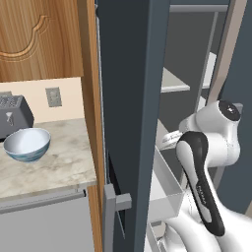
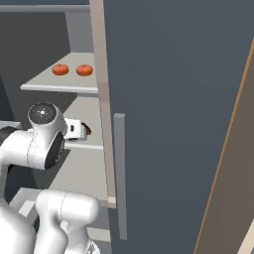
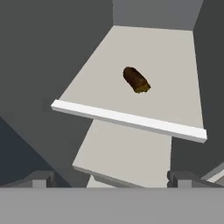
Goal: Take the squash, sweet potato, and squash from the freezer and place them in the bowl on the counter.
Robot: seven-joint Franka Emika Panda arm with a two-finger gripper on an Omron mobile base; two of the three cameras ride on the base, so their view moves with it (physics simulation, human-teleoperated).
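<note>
The freezer stands open, its dark door (image 2: pixel 173 124) swung out. Two round orange squash (image 2: pixel 60 69) (image 2: pixel 84 70) lie side by side on an upper pale shelf (image 2: pixel 54 85). One shelf down lies the brown sweet potato (image 3: pixel 136 79), near the middle of its shelf (image 3: pixel 131 118); its edge peeks out past my hand (image 2: pixel 87 130). My gripper (image 3: pixel 112 180) is open and empty, short of the shelf's front edge and aimed at the sweet potato. The pale blue-and-white bowl (image 1: pixel 27 143) sits empty on the counter (image 1: pixel 64 162), left of the freezer.
A dark toaster (image 1: pixel 12 115) stands behind the bowl. A wooden panel (image 1: pixel 91 98) separates the counter from the freezer. A clear drawer (image 1: pixel 167 197) juts out low beside my arm. The door's long grey handle (image 2: pixel 119 173) is at the right.
</note>
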